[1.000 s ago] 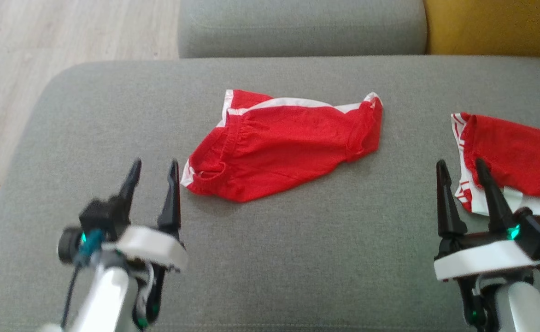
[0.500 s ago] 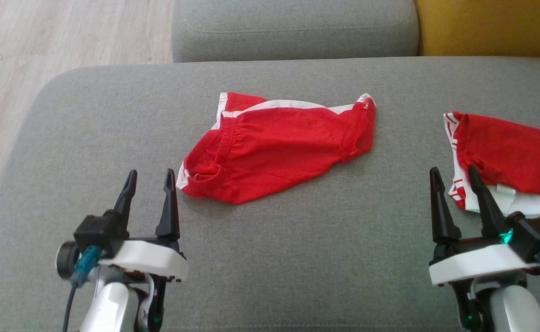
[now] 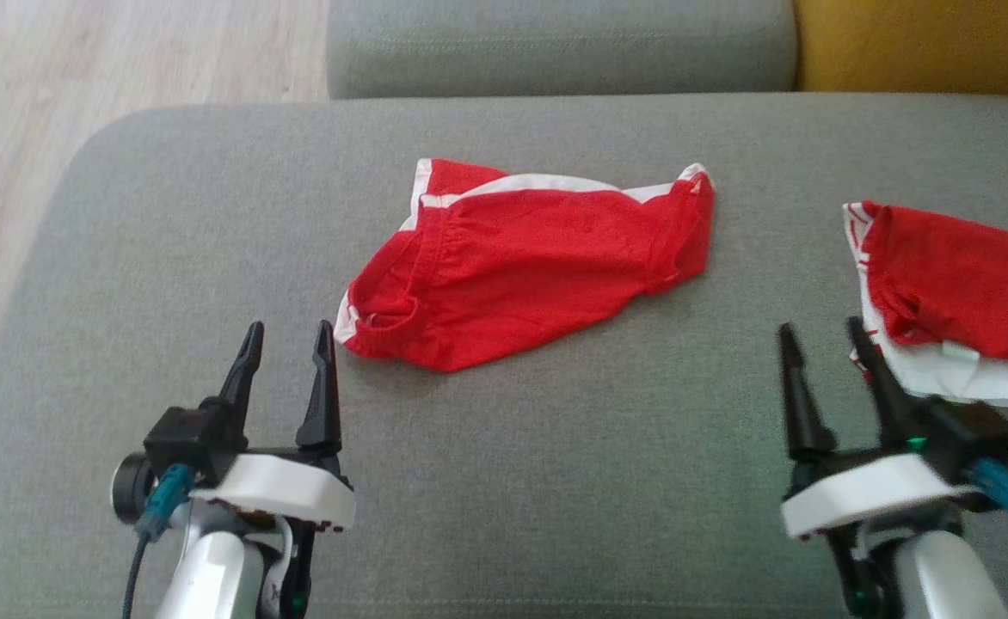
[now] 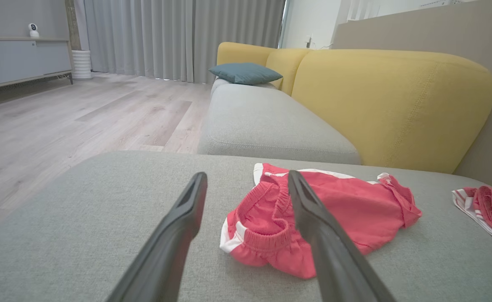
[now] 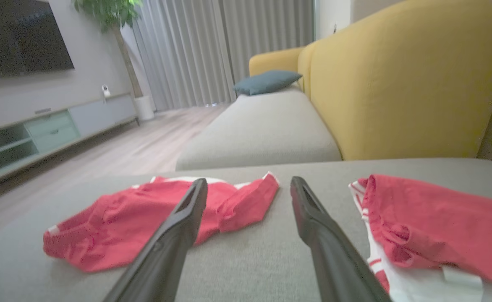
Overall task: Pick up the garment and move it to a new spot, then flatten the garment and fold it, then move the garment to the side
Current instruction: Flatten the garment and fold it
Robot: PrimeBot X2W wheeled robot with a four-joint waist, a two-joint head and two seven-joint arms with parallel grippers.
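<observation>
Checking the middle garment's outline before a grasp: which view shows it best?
Head view: the middle garment lies whole, seen from above. Both wrist views see it low, partly behind a finger.

We are pulling our right gripper (image 3: 818, 327) back toward seven o'clock, away from the shorts (image 3: 960, 275) at three o'clock, while our head view is shifting slightly.

Soft, even daylight; slight blur; wrist views bend at edges.

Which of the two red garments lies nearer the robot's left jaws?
The middle garment, spread across the centre of the cushion; its waistband end sits just beyond the left jaws. The other garment lies at the right edge, by the right jaws.
</observation>
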